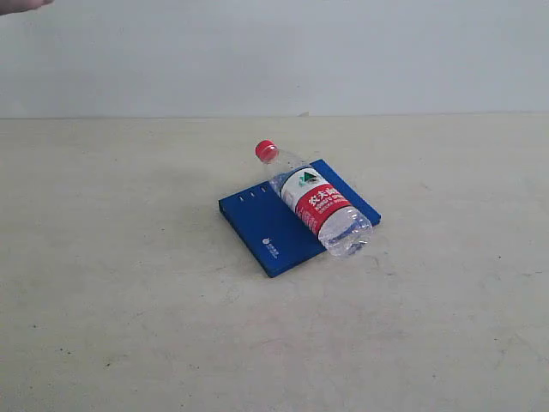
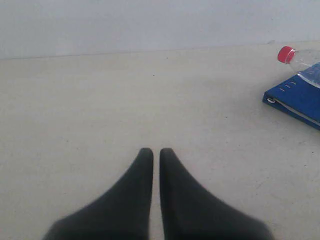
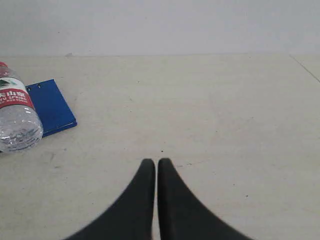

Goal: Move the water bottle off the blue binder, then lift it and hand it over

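The water bottle (image 1: 314,199) lies on its side across the blue binder (image 1: 262,227), red cap toward the back, clear base hanging over the binder's near right edge. The left wrist view catches the bottle's cap (image 2: 286,54) and the binder's spine corner (image 2: 295,97) far off to one side. In the right wrist view the bottle (image 3: 15,112) and a binder corner (image 3: 52,106) lie well away. My left gripper (image 2: 152,150) is shut with nothing in it, over bare table. My right gripper (image 3: 152,161) is shut too and holds nothing. Neither gripper shows in the exterior view.
The beige tabletop (image 1: 129,300) stretches around the binder, with a pale wall (image 1: 343,51) behind it. A bit of a hand or arm (image 1: 21,4) shows at the top left corner of the exterior view.
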Motion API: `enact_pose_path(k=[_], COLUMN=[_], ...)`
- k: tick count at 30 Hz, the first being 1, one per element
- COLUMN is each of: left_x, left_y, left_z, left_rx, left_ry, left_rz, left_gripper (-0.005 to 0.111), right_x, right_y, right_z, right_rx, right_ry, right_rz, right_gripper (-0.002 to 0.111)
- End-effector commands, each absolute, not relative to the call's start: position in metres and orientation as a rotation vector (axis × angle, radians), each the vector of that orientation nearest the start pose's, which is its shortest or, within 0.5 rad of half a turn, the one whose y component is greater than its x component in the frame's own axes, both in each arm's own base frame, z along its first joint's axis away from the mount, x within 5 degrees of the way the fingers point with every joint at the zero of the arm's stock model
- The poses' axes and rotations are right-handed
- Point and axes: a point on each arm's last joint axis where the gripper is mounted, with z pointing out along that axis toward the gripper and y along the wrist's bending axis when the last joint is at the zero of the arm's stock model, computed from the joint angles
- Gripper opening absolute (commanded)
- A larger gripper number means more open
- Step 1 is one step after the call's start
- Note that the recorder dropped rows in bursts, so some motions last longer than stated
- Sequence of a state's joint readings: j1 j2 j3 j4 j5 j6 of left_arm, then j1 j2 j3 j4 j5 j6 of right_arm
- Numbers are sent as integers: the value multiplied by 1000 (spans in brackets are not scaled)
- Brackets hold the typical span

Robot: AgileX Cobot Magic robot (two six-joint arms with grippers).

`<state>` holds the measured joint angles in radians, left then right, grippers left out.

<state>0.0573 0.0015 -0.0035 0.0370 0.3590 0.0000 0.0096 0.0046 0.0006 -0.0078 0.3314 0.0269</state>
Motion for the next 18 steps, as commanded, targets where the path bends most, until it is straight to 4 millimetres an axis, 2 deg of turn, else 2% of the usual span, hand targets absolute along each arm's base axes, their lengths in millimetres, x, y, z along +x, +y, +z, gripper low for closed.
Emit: enact_pose_path(k=[1,3,6,8,11,12,13,14,16,18], left_x=[53,53,53,53,53,53,53,53,53,53], left_y=[4,4,4,4,4,4,4,4,4,4], left_z=[181,181,181,181,181,181,181,181,181,181], left_rx=[-19,-19,-19,-19,-19,-19,-19,-19,-19,-19], left_ry=[1843,1843,1843,1843,1843,1843,1843,1843,1843,1843], left_rz=[75,75,75,75,75,75,75,75,75,75], left_gripper=[4,4,4,4,4,4,4,4,4,4], right_x=[54,54,54,55,56,56,56,56,56,56], right_y=[0,0,-2,-1,2,1,0,-1,-2,-1], right_z=[184,184,185,188,201,211,214,216,215,215], right_rx=[5,1,-120,-110,110,378,520,844,1013,998], right_ry=[1804,1804,1795,1759,1619,1474,1409,1272,1189,1212], right_rz=[12,9,-118,-107,144,429,580,930,1113,1099], right_gripper=[0,0,0,0,0,0,0,0,0,0])
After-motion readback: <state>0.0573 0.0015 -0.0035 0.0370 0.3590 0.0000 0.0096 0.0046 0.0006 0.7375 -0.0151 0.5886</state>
